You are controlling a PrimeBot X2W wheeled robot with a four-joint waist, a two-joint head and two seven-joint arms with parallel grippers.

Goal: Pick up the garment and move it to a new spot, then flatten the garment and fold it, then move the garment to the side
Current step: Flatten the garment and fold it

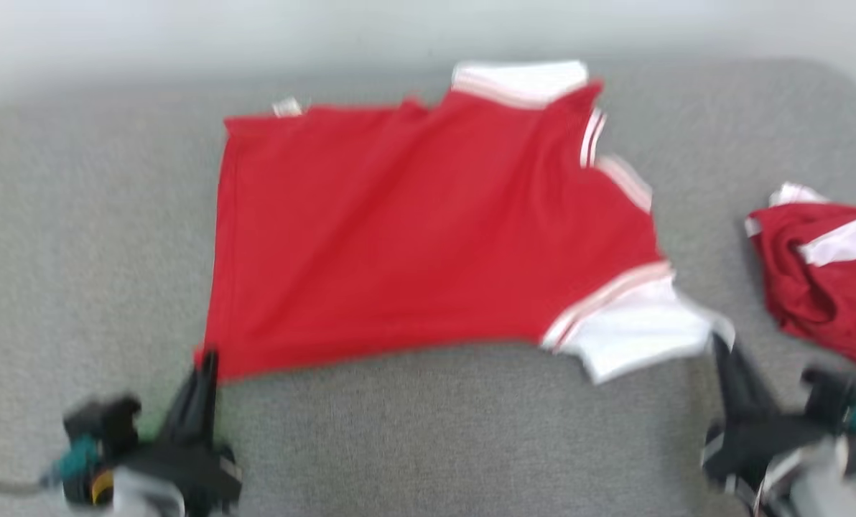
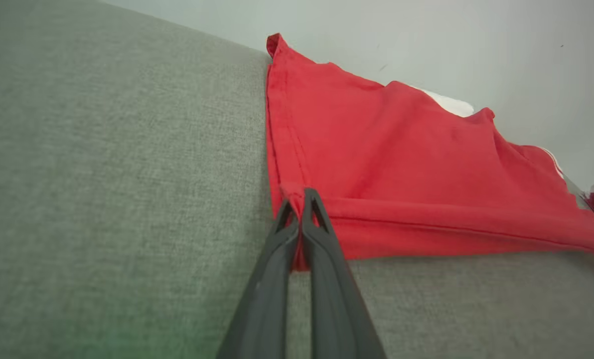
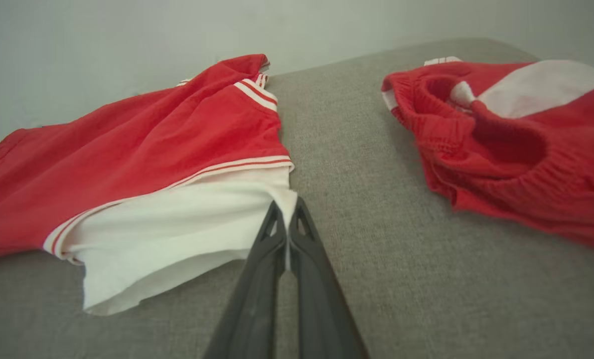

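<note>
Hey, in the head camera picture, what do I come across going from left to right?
left pincer → red shirt, spread out and gripped at its two near corners by the shut pincers → right pincer → crumpled red garment

shirt (image 1: 399,237): 1 | shorts (image 1: 823,280): 1 | grippers (image 1: 209,357) (image 1: 719,342): 2 | grey surface (image 1: 413,431): 1
</note>
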